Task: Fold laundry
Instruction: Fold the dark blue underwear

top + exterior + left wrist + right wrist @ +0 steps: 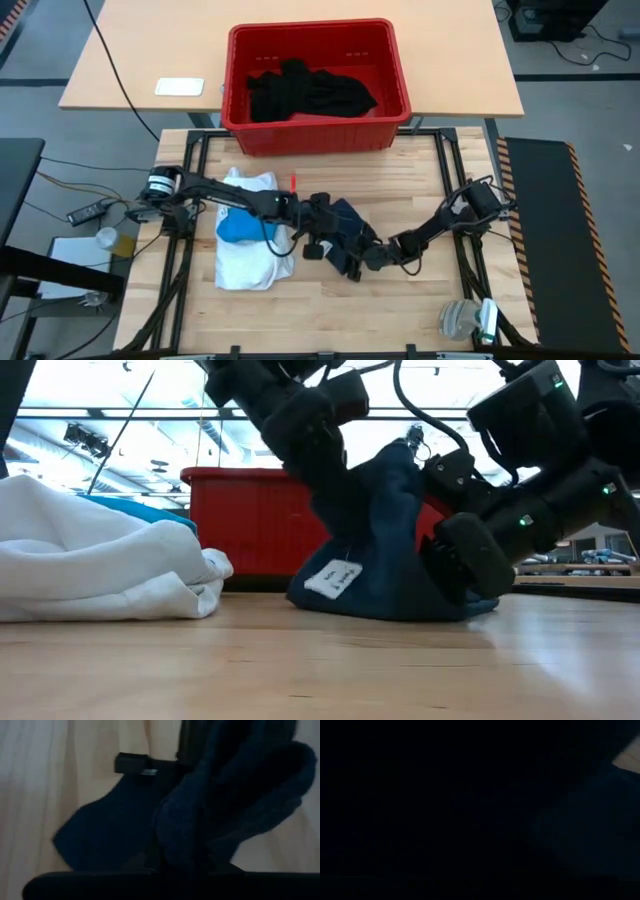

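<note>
Wood tabletop (420, 300) mid-job: laundry mostly unfolded, one dark navy piece in hand.

Red plastic crate (318, 135) at the far side, one in number, holding a heap of black garments (310, 92), untouched, count within not tellable; on the tabletop, one white shirt (245, 262) lying rumpled rather than squared, with one small bright blue piece (236, 230) resting on it; just beside these, one dark navy garment (350, 222) bunched and lifted into a peak between two arms, white label (333, 577) showing low on it. Left end effector (322, 238) clamped on the navy cloth, per the left wrist view; right end effector (372, 258) pressed against the same cloth, fingers buried, grip not tellable. By judgement: nothing neatly folded yet, most of the work left.
</note>
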